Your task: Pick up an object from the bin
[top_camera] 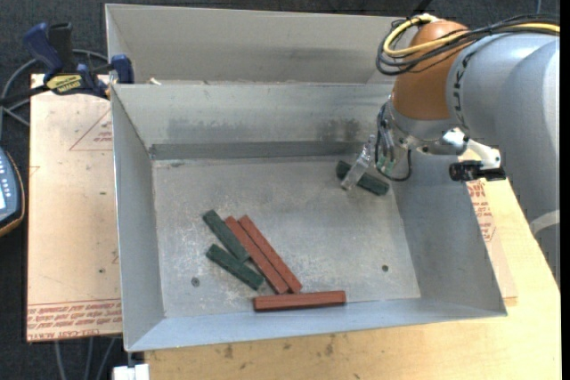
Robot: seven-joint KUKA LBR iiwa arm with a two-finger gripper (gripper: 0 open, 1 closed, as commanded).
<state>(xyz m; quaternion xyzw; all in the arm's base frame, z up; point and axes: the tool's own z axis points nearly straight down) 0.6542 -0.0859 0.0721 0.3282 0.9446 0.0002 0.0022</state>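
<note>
My gripper (362, 175) is at the right of the bin near the back wall, reaching down from under the orange wrist cover. A short dark green bar (378, 186) lies crosswise between its fingers, with one end sticking out on the left and the other on the right. The fingers are shut on it. Whether the bar touches the bin floor I cannot tell.
On the floor at front left lies a small heap: two dark green bars (236, 267) and two long red-brown bars (267, 256) side by side, slanting. A further red-brown bar (299, 301) lies along the front wall. The arm fills the right side.
</note>
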